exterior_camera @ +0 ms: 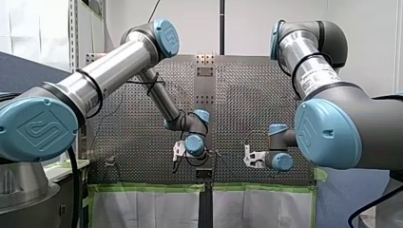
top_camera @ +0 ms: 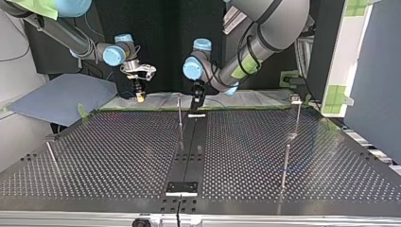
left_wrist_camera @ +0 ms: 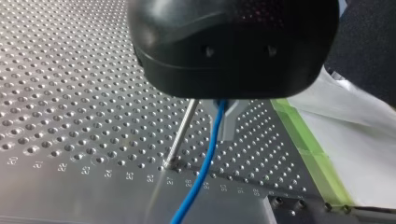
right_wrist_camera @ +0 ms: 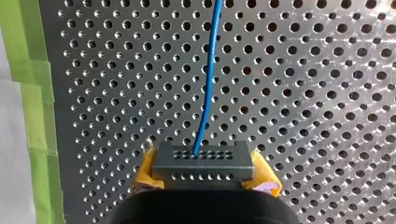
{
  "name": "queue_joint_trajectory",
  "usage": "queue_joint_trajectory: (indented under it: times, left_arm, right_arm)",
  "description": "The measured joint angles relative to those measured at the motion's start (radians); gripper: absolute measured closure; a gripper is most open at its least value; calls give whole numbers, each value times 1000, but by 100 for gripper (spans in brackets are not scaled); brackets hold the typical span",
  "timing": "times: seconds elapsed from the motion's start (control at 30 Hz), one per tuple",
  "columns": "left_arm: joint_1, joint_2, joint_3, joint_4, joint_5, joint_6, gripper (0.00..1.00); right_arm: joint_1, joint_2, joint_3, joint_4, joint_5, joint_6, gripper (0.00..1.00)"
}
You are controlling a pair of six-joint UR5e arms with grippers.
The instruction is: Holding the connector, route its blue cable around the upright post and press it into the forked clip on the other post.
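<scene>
right gripper [right_wrist_camera: 205,170] clamped on grey connector [right_wrist_camera: 204,158], blue cable [right_wrist_camera: 208,84] running straight ahead of it, left gripper [top_camera: 196,98] grip unclear, cable under it in forked clip [left_wrist_camera: 227,122], post [left_wrist_camera: 180,137] beside

I have the connector [right_wrist_camera: 202,163] in my right gripper [right_wrist_camera: 205,174]; its cable [left_wrist_camera: 208,154] passes just beside the upright post [left_wrist_camera: 180,135], near the forked clip [left_wrist_camera: 227,122].
</scene>
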Motion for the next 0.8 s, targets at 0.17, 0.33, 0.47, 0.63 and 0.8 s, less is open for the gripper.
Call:
queue_joint_trajectory:
  times: [0.17,0.33,0.47,0.63,0.8]
  left_arm:
    - [0,-1,-1,20,4,-4,100]
    - [3,-2,-1,55,19,-7,100]
    - [7,-6,-1,68,23,-8,100]
    - [9,-10,-7,70,20,-10,100]
    - [14,-10,-8,72,23,-13,100]
  right_arm:
    - [-1,0,0,1,0,4,100]
    - [-2,1,0,-2,-5,12,100]
    - [-1,3,0,-5,-20,16,100]
    - [-1,10,0,-8,-26,16,100]
    - [-4,15,0,-11,-26,17,100]
